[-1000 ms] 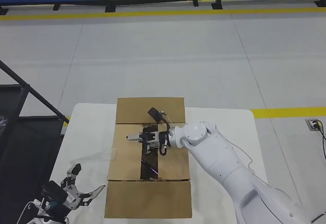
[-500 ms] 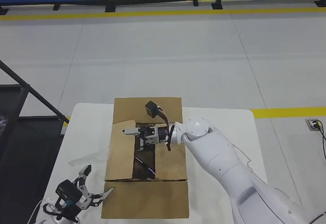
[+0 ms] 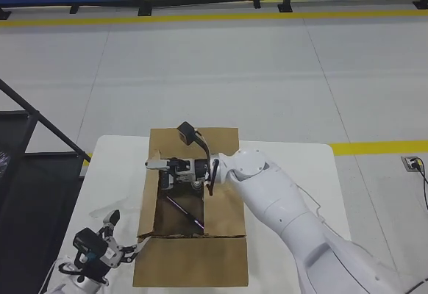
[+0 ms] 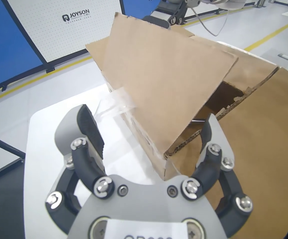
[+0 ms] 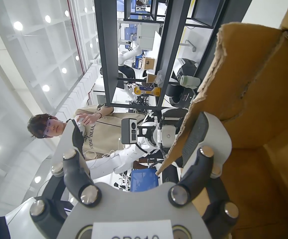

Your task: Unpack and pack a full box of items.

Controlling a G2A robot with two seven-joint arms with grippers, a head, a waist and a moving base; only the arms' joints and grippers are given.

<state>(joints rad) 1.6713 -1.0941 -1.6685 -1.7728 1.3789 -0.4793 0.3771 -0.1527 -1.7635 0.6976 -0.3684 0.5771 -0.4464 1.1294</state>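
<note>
Nearest, over the near-left part of the white table (image 3: 118, 184): left gripper (image 4: 150, 128), fingers spread wide, gripping nothing, with the near-left corner of the cardboard box (image 4: 146, 145) poking in between them; contact there impossible to tell. Box in the middle of the table, near flap (image 3: 192, 261) folded out flat toward the robot. Likely light for its bulk and prone to skating on the smooth top under a sideways shove, so worth bracing at that corner. Next, left flap (image 4: 164, 80) tilted partly up, still leaning inward, a loose strip of clear tape (image 4: 116, 105) trailing from the wall below it; tacky, apt to cling to rubber pads, best avoided. Right flap (image 3: 227, 198) lying flat over its half of the opening. Down in the open half, a thin dark stick-like item (image 3: 184, 212) lying slantwise; too small to name, probably light and slim, awkward to pinch off a flat floor, best taken across its middle. Farther on, right gripper (image 5: 134, 130) at the far end of the raised flap, fingers parted, clamping nothing, one pad (image 5: 196, 135) against the flap's ragged edge. Corrugated board: stiff across the panel, weak at the crease and along torn edges. Better pushed with a flat pad or pinched across its thickness near the free edge, away from the frayed corner. Farthest, far flap (image 3: 195, 140) folded out flat.
</note>
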